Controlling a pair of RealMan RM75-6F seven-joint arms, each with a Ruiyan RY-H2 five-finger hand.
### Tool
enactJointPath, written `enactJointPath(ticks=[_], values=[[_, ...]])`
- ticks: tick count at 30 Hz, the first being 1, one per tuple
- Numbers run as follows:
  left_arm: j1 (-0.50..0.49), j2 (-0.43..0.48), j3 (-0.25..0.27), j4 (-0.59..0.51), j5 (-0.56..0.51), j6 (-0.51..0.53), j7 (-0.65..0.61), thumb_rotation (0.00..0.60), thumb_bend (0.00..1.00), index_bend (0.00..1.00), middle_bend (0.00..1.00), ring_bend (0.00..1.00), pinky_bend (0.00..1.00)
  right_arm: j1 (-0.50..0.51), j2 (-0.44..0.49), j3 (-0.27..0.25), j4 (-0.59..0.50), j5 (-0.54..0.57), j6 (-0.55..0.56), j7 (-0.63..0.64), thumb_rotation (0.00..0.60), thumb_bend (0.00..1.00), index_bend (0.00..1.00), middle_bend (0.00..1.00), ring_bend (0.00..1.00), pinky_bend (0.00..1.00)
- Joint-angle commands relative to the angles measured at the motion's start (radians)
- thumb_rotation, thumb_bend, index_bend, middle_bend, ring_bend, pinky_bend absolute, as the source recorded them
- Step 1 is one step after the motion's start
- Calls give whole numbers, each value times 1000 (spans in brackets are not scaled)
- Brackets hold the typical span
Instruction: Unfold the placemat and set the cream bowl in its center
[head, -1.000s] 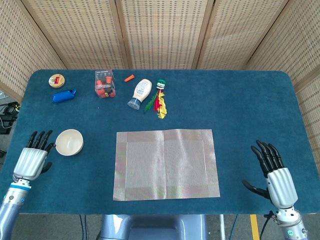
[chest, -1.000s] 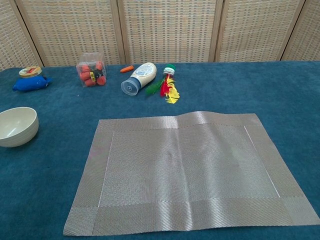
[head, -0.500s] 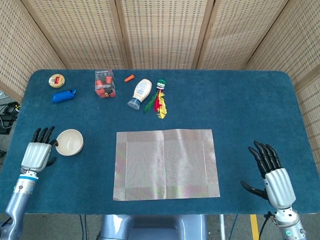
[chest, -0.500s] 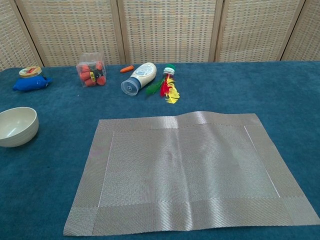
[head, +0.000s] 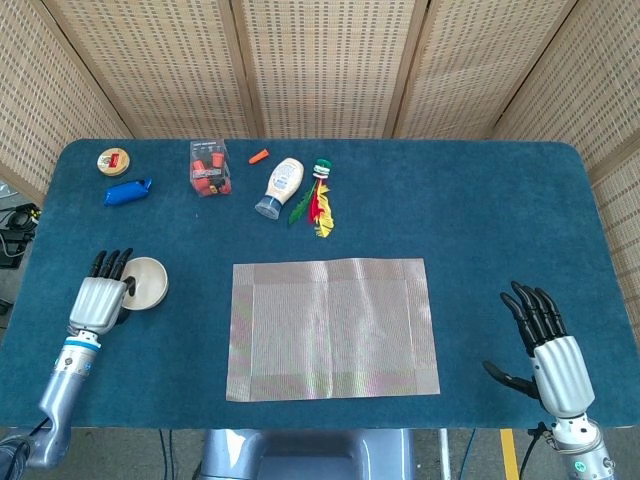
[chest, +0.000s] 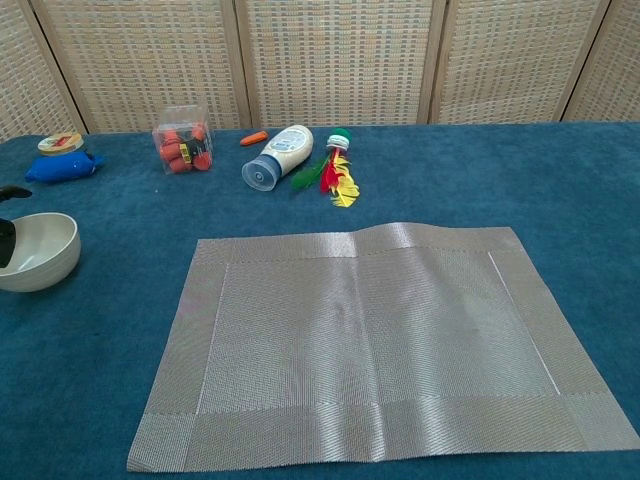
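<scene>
1. Head view, layout. The placemat lies unfolded and flat at the middle of the table. The cream bowl stands well to its left, near the front-left part of the table.
2. Head view, left hand. The left hand is at the bowl's left side, its fingers extended along the rim. Whether they have closed on the rim cannot be determined from this view.
3. Head view, right hand. The right hand hovers near the front-right edge, fingers spread, holding nothing, well apart from the placemat.
4. Head view, procedure. The step in hand appears to be gripping the bowl. Recommended: seat the index finger inside the rim and the thumb outside before lifting, and keep the bowl level.
5. Chest view, bowl. The bowl stands upright at the left frame edge. Dark fingertips show at its rim; contact is likely but not confirmed.
6. Chest view, placemat. The far edge carries a slight ripple right of centre; the near corners lie flat. The placemat's centre is bare.
7. Chest view, room to move. Bare table lies between bowl and placemat. A mayonnaise bottle, a clear box and a feathered toy lie toward the back, off the direct path. Lift the bowl over the placemat's left border rather than sliding it, to avoid rucking that edge.
</scene>
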Motion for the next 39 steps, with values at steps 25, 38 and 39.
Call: enactJointPath(ticks=[25, 38, 39], values=[[-43, 72, -10, -251, 89, 61, 143, 600, 451, 725, 0, 0, 0, -4, 11, 1, -7, -4, 20, 22, 600, 222, 77, 0, 0, 0], [-177, 23, -48, -584, 86, -61, 459, 600, 449, 709, 0, 0, 0, -7, 27, 14, -5, 22, 27, 67, 600, 222, 81, 0, 0, 0], [-186, 9, -52, -594, 76, -73, 485, 600, 449, 708, 0, 0, 0, -8, 29, 15, -4, 23, 28, 71, 600, 222, 81, 0, 0, 0]])
